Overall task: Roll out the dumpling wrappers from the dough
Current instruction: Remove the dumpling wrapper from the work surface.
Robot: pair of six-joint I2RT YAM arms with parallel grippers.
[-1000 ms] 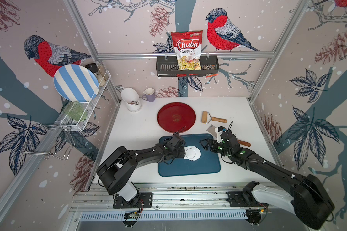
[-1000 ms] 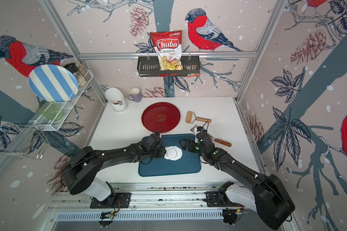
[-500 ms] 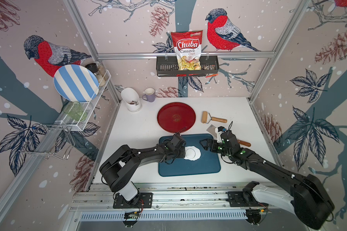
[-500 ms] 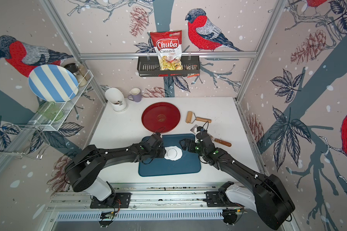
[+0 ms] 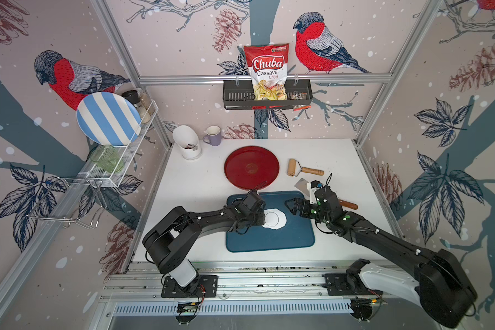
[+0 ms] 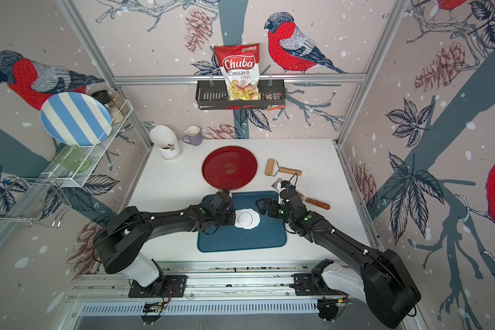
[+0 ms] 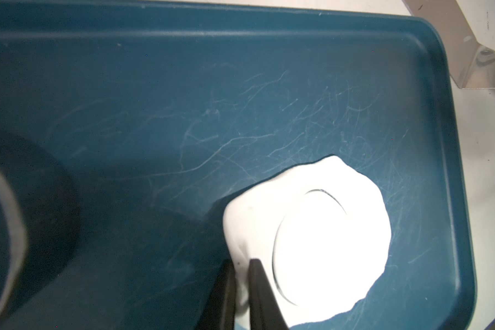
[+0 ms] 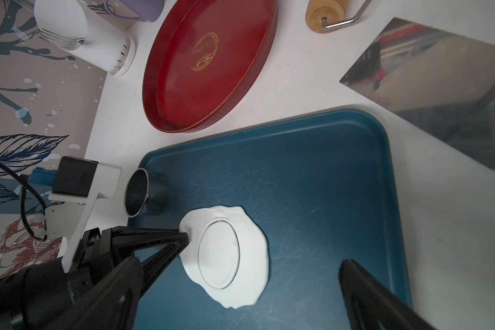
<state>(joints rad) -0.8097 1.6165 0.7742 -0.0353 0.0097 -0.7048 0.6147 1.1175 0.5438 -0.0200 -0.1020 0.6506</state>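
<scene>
Dough [image 5: 282, 220] is seen on the blue tray [image 5: 269, 243] in both top views, right fingers [image 5: 291, 201] spread nearby. In the left wrist view, left fingers [image 7: 259, 294] are shown pinching its ragged rim. In the right wrist view, a wrapper [image 8: 219, 254] is shown cut inside; peeling of scrap is judged next.

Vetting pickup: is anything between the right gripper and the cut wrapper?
Nothing visible: only bare blue tray and the surrounding dough separate the right gripper from the dumpling wrapper; the left gripper pinches the dough's opposite edge.
</scene>
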